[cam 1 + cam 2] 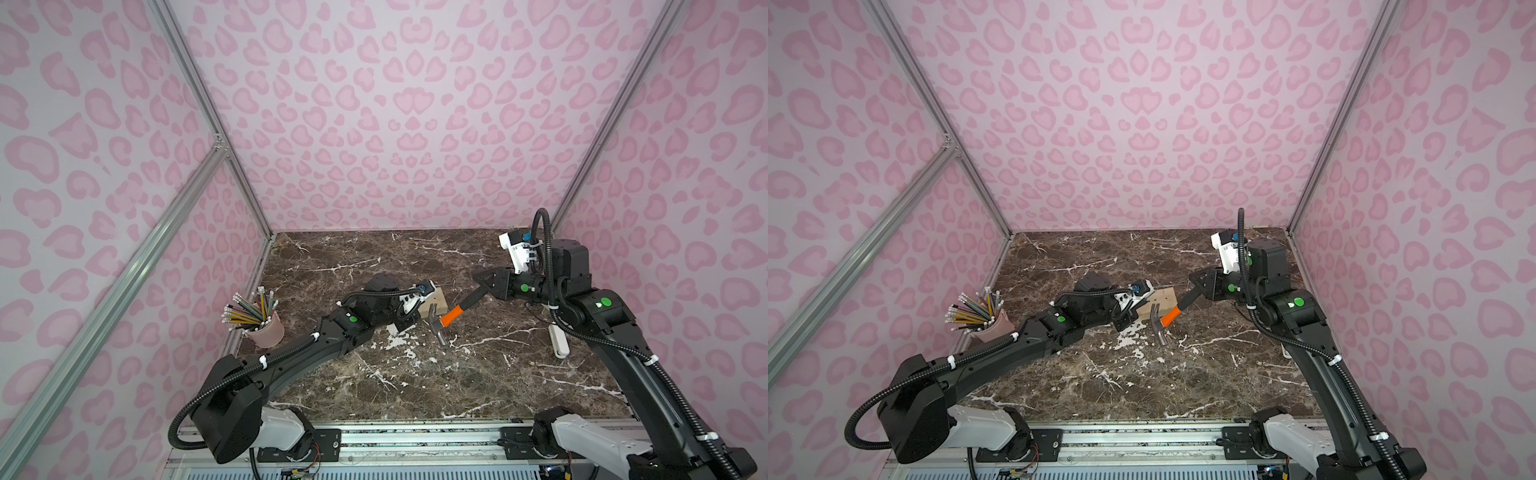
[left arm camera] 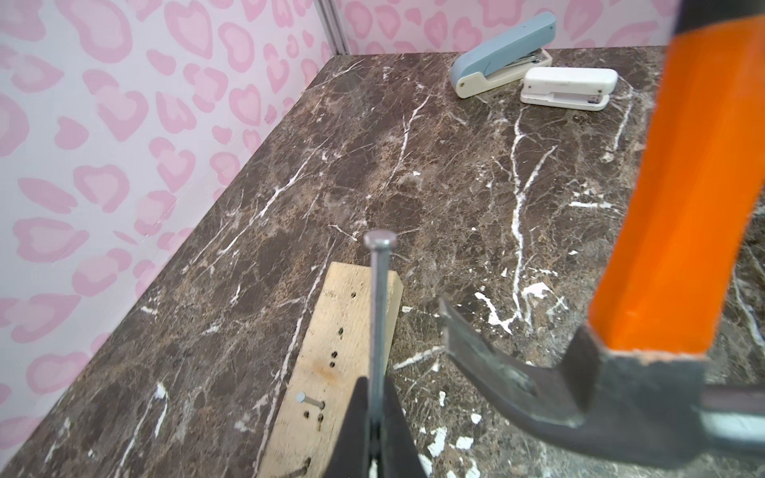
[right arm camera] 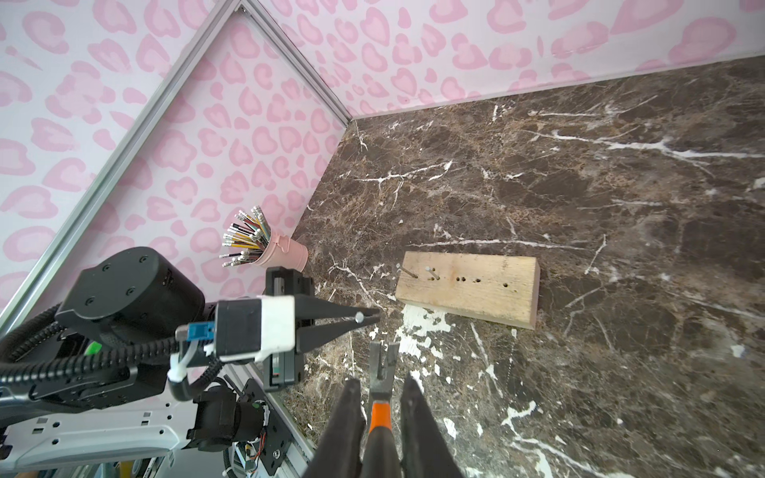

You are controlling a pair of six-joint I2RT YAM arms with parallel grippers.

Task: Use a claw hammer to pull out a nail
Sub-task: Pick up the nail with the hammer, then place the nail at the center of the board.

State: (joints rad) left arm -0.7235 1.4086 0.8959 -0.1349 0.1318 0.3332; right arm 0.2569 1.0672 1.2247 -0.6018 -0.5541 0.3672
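In both top views your right gripper (image 1: 483, 286) clamps the black handle end of the claw hammer (image 1: 449, 316), whose head sits at the near side of the wooden block (image 1: 437, 302), mid-table. In the left wrist view your left gripper (image 2: 374, 387) pinches a nail (image 2: 377, 306) clear of the block, with the hammer's claw just beside it. In the right wrist view two nails (image 3: 418, 273) stand at one end of the block.

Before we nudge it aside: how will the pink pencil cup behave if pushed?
Probably tippy: the pink cup is narrow, and its pencils fan out well past the rim toward one side. Pushed low, it would likely slide on the smooth marble tabletop. It looks light, so the pencils may shift.
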